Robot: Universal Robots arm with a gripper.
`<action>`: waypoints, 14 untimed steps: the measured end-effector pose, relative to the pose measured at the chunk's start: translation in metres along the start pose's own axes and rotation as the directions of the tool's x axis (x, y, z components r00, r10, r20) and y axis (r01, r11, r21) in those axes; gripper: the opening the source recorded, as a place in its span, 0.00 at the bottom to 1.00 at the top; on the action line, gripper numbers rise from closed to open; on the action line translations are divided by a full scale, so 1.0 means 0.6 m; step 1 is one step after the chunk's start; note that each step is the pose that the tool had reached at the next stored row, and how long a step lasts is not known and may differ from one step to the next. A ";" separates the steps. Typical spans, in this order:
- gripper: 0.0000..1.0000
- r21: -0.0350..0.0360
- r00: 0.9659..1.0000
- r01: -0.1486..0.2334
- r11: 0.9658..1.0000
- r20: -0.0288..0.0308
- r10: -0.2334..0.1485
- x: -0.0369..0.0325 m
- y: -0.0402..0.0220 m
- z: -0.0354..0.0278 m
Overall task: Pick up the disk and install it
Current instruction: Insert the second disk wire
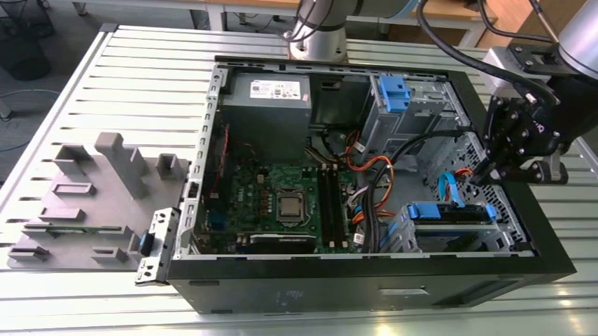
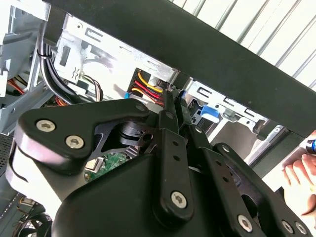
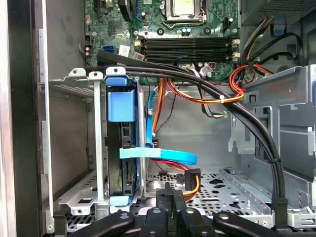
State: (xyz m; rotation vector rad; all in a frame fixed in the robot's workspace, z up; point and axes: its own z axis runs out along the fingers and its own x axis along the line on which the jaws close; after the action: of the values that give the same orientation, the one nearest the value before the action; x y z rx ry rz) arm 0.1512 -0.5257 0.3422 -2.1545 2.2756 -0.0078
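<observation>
The black two-fingered gripper (image 1: 494,175) hangs over the open black desktop computer case (image 1: 374,297) at the case's edge on the exterior view's right. In both wrist views its fingers (image 3: 170,197) lie close together with a narrow gap between them. Just beside and below it, in the silver metal drive cage (image 1: 404,234) at the case's near corner on the exterior view's right, sits the disk (image 3: 121,163), a flat drive in a blue plastic bracket, seated edge-on in the cage with its blue tab showing. A light blue flat data cable (image 3: 163,154) and red, orange and yellow power wires (image 3: 190,180) lie beside the cage. The green motherboard (image 1: 280,203) fills the case's middle. In the second wrist view a person's hand (image 2: 301,182) shows past the case edge.
</observation>
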 end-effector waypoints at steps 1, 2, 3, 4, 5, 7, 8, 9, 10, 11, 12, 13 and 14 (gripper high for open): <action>0.16 0.000 1.000 0.000 1.000 0.000 0.000 0.001 0.000 0.000; 0.16 0.000 1.000 0.000 1.000 0.000 0.000 0.001 0.000 0.000; 0.16 0.000 1.000 0.000 1.000 0.000 0.000 0.001 0.000 0.000; 0.16 0.000 1.000 0.000 1.000 0.000 0.000 0.001 0.000 0.000; 0.16 0.000 1.000 0.000 1.000 0.000 0.000 0.001 0.000 0.000; 0.16 0.000 1.000 0.000 1.000 0.000 0.000 0.003 0.002 0.000; 0.16 0.001 1.000 0.000 1.000 0.000 0.000 0.004 0.002 0.000; 0.16 0.001 1.000 0.000 1.000 0.000 0.000 0.006 0.004 0.000; 0.16 0.002 1.000 0.000 1.000 0.000 0.000 0.007 0.005 0.000; 0.16 0.002 1.000 0.000 1.000 0.000 0.000 0.008 0.006 0.000; 0.16 0.003 1.000 0.000 1.000 0.000 0.000 0.010 0.008 0.000; 0.16 0.003 1.000 0.000 1.000 0.000 0.000 0.011 0.009 0.000; 0.16 0.003 1.000 0.000 1.000 0.000 0.000 0.013 0.010 0.000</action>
State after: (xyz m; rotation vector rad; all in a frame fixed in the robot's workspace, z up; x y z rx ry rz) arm 0.1447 -0.5328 0.3421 -2.1526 2.2738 -0.0113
